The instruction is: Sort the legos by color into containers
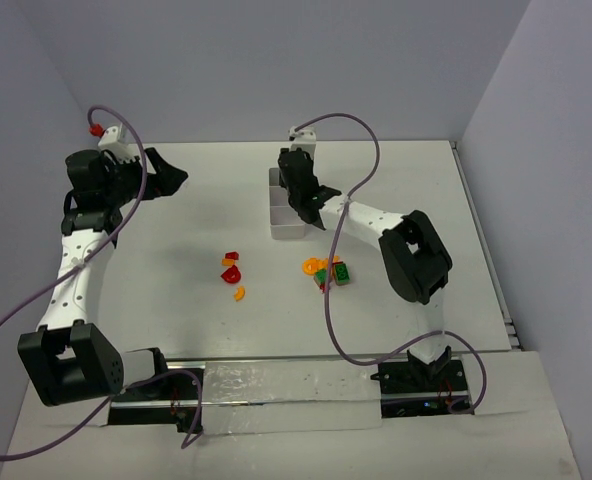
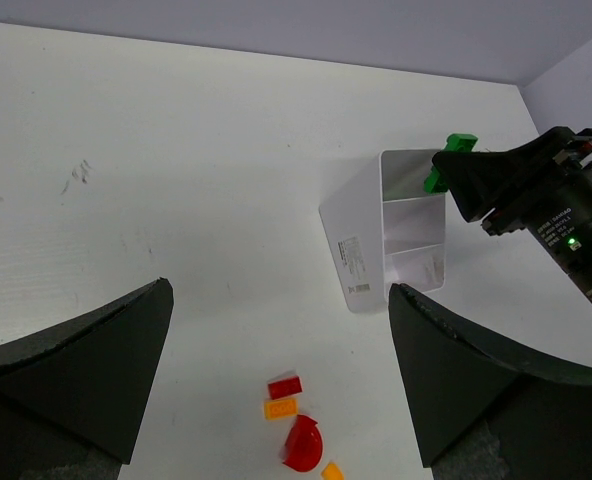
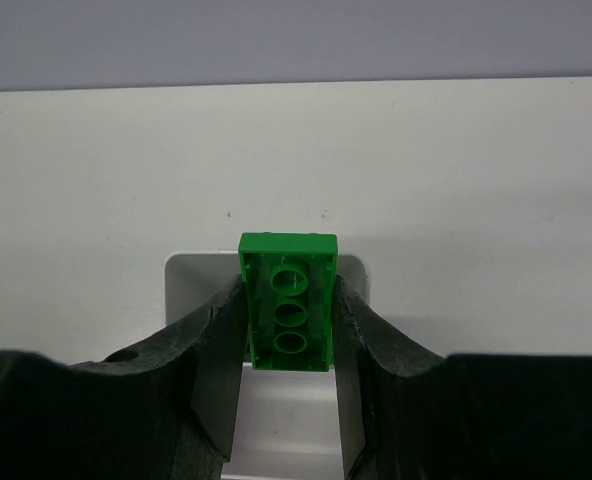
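The left gripper's [image 2: 279, 290] two dark fingers [image 2: 76, 370] fill the lower corners, far apart. A white plastic tray with thin walls [image 2: 361, 260] stands right of the middle. At the upper right, the black right gripper [image 2: 454, 172] pinches a small green plastic brick [image 2: 462, 143] at the tray's far end. A little red brick [image 2: 285, 386] and a little orange brick [image 2: 280, 408] lie at the bottom middle.

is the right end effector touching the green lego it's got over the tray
Touching. In the right wrist view the right end effector clamps the green lego, its fingers pressed on both long sides, over the tray.
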Motion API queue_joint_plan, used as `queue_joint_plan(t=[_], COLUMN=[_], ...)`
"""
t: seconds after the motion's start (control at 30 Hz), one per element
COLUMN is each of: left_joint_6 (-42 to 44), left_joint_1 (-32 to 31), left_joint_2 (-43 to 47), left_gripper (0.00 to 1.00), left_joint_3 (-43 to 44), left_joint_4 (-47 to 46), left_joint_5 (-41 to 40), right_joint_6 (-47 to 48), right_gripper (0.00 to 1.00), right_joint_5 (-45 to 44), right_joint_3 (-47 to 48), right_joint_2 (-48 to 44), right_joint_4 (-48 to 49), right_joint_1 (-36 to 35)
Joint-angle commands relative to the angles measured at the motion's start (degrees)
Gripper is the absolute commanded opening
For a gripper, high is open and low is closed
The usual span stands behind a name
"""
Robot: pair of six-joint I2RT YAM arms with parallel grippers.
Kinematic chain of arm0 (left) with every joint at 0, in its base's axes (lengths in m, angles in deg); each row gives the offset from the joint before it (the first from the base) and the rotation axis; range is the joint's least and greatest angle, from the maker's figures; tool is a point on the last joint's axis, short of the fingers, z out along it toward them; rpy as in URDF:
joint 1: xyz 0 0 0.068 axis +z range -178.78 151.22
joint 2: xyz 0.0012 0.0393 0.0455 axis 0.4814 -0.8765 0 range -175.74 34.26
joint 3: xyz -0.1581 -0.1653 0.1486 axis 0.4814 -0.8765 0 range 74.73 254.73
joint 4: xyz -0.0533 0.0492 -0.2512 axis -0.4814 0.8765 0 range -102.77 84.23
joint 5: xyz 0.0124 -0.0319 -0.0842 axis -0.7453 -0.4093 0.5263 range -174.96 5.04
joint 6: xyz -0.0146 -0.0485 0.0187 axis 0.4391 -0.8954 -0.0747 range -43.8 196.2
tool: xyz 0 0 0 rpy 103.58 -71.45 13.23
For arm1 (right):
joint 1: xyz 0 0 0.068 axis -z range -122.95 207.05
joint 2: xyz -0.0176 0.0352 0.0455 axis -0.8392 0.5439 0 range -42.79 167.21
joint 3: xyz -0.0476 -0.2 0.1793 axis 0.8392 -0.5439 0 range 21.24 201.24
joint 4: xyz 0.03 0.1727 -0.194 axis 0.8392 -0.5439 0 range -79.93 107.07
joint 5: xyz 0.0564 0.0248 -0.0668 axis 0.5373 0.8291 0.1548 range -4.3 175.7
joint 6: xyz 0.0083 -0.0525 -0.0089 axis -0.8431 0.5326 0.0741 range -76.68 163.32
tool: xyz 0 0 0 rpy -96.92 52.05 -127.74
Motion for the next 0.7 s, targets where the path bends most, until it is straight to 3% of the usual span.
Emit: queue_joint_plan(t=[0.0,0.1,0.2,0.27,0.33,0.67], left_joint_6=[0.5,0.5,0.5,0.5,0.6,1.8], left_joint_1=[-0.1,-0.1,-0.1,-0.1,-0.1,-0.2], left_joint_2=[-0.9,-1.6,-2.1,-2.3,-2.3,-0.8], left_gripper=[0.99,0.99,0.99,0.99,0.99,0.99], left_joint_3=[0.0,0.0,0.2,0.2,0.2,-0.2], left_joint_4=[-3.1,-3.3,-3.4,-3.4,-3.4,-2.9], left_joint_5=[-0.9,-0.9,-0.8,-0.7,-0.8,-0.4], right_joint_6=[-0.9,-0.3,0.2,0.5,0.9,2.2], right_gripper=[0.27,0.35,0.49,0.63,0.84,0.86], right_joint_5=[-0.8,-0.5,-0.4,-0.1,0.4,5.2], right_joint_3=[2.9,2.9,2.6,2.4,1.9,0.0], right_joint_2=[1.0,1.7,1.8,1.8,1.3,-3.3], right_joint_4=[3.9,4.5,5.0,5.0,5.4,3.5], right_joint_1=[0.5,0.6,0.6,0.6,0.6,0.3])
